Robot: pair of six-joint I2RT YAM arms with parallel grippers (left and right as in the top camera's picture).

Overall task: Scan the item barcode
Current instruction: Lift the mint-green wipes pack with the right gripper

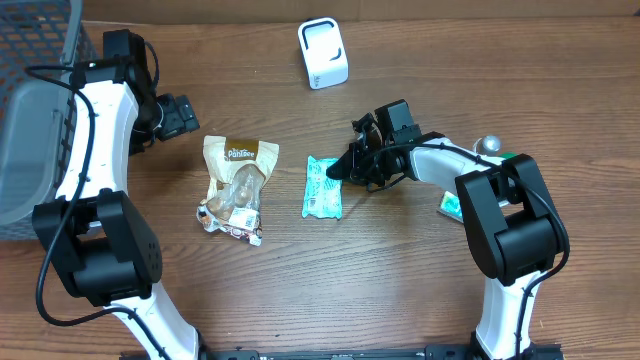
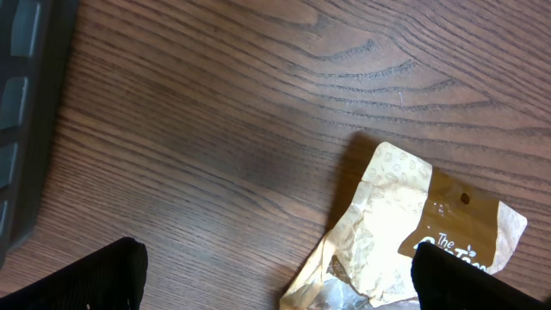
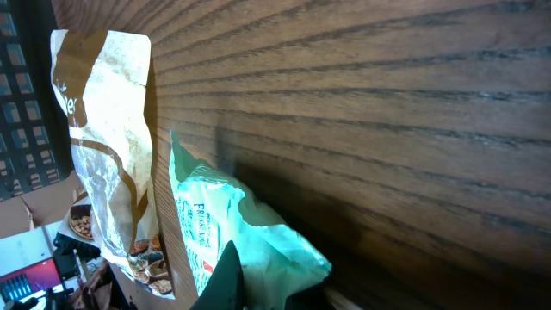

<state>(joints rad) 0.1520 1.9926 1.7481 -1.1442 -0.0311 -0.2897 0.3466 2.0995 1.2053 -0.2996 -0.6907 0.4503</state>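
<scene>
Judgement on handling: teal packet (image 1: pixel 322 192) probably light, limp and crinkly, thin film round soft contents. Slick-faced, so likely to slide on the wood or fold under its own weight rather than come up flat. Best pinched at a sealed edge or corner, clear of the printed panel. Barcode position not discernible in any view. Lies flat near the middle of the tabletop (image 1: pixel 420 300), long side running near to far, one corner lifted slightly in the right wrist view.

Right end effector (image 1: pixel 344 170) at the packet's far right corner, closed down to almost nothing, apparently nipping the film edge. Grip looks shallow, so some risk of slipping out on the lift. Two dark fingertips (image 3: pixel 225 280) showing in its own camera, right against the teal film.

Just left of the packet and apart from it: brown snack bag (image 1: pixel 238 185), crumpled, partly clear, equally light and floppy by the look of it. Left end effector (image 1: pixel 183 115) beyond the bag's far left corner, spread fully wide, holding nothing, touching nothing visible.

Farthest off: white barcode scanner (image 1: pixel 322 53) standing near the far edge, well apart from the packet; needs the code face turned towards it. Grey basket (image 1: pixel 40 40) in the far left corner.
</scene>
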